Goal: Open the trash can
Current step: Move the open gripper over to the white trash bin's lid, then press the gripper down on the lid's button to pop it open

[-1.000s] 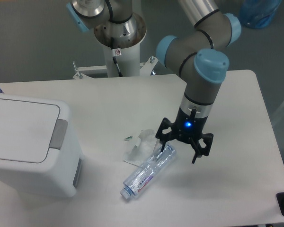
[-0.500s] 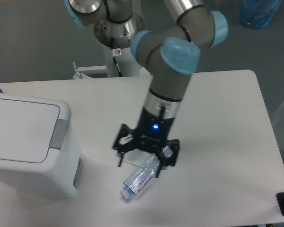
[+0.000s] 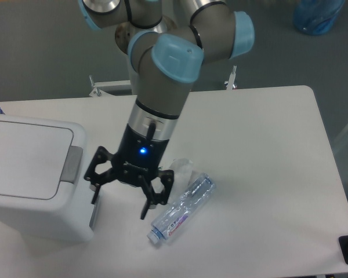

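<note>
We see the gripper [image 3: 119, 205] hanging high over the white counter [image 3: 267, 150], its two black fingers [image 3: 145, 207] spread apart and holding nothing. A blue light glows on its body. It sits just to the right of the bin [image 3: 37, 176], which stands at the left edge of the counter with its flat lid [image 3: 23, 156] down. The grey tab [image 3: 74, 165] on the bin's front rim faces the gripper, and the left fingertip is near the bin's side wall; we cannot tell whether it touches. A clear bottle [image 3: 181, 209] lies on its side just right of the gripper, cap end toward the front edge. A crumpled clear wrapper [image 3: 182, 168] lies beside the bottle's far end, partly hidden by the arm.
</note>
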